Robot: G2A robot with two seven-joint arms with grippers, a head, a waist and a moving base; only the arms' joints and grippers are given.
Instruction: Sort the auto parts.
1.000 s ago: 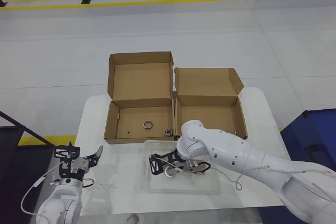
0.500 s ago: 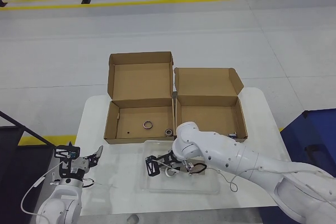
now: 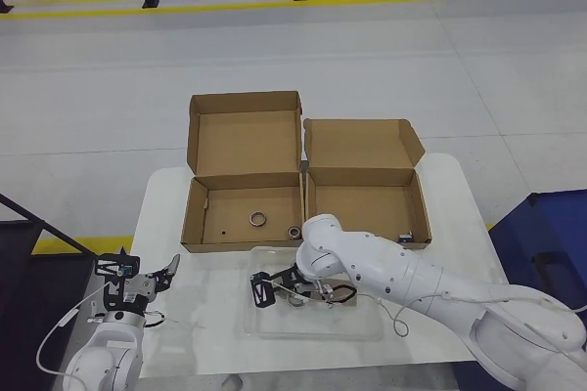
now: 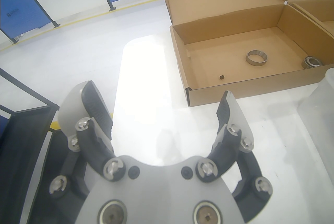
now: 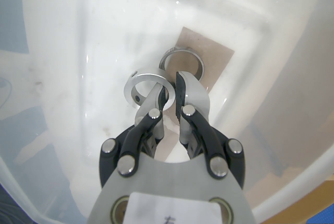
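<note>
Collar ring [image 5: 146, 75], silver with small holes in its wall, is pinched by the right gripper [image 5: 171, 86]: one of the fingers [image 5: 190, 89] presses the outside of the wall and the other passes through the bore, so they are closed on it. It is at mid-frame of the right wrist view, low inside the clear bin [image 3: 357, 318]; I cannot tell whether it is off the floor. Being round, it has no long axis; its bore faces up toward the wrist, slightly tilted. Just behind it lies a second ring [image 5: 199, 63], flat.

Above the bin in the top view, the left box [image 3: 225, 210] holds a ring [image 3: 259, 217], a bearing [image 3: 294, 232] and a small dark piece [image 3: 219, 233]; the right box [image 3: 372, 205] holds one small part [image 3: 406, 236]. Sorting looks well along, with two rings left.

At lower left, the left gripper [image 4: 157, 89] hangs over the table [image 3: 450, 195], fingers spread and empty.
</note>
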